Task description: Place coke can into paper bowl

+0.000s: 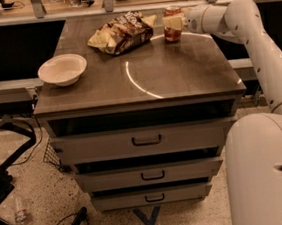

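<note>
The coke can point(173, 34), red with a silver top, stands upright at the far right of the cabinet top. My gripper point(173, 23) reaches in from the right and its pale fingers point(171, 23) sit around the can's middle. The paper bowl point(62, 69), shallow and off-white, sits empty near the left front edge, well away from the can.
A brown-and-yellow snack bag point(121, 32) lies at the far middle, between can and bowl. The brown cabinet top point(147, 73) sits above three drawers. My white arm point(260, 46) runs along the right side. A dark chair base point(5, 164) stands at the lower left.
</note>
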Tool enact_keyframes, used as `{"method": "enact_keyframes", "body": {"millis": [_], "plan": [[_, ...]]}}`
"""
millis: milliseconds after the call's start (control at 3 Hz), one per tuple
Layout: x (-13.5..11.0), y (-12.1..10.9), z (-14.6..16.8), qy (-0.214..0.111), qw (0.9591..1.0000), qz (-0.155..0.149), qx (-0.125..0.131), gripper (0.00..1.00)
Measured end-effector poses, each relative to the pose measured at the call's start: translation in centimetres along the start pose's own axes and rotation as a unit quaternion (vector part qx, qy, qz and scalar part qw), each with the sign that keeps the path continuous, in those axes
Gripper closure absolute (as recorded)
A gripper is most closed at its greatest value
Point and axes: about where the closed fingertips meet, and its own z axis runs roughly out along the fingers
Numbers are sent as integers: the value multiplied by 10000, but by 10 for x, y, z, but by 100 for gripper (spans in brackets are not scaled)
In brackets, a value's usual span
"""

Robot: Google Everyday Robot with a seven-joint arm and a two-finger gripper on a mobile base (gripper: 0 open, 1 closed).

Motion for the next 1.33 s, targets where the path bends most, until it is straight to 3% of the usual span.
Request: {"method": "enact_keyframes", "body": {"millis": [333, 667, 1000, 1333], "plan": [[-68, 12, -30, -164, 9995, -287, 24, 100], [-108, 30, -54, -283, 9990, -343, -43, 100], [-134, 55, -77, -346, 9986, -368, -159, 100], [-116, 128, -83, -113, 9960, -267, -840, 100]]}}
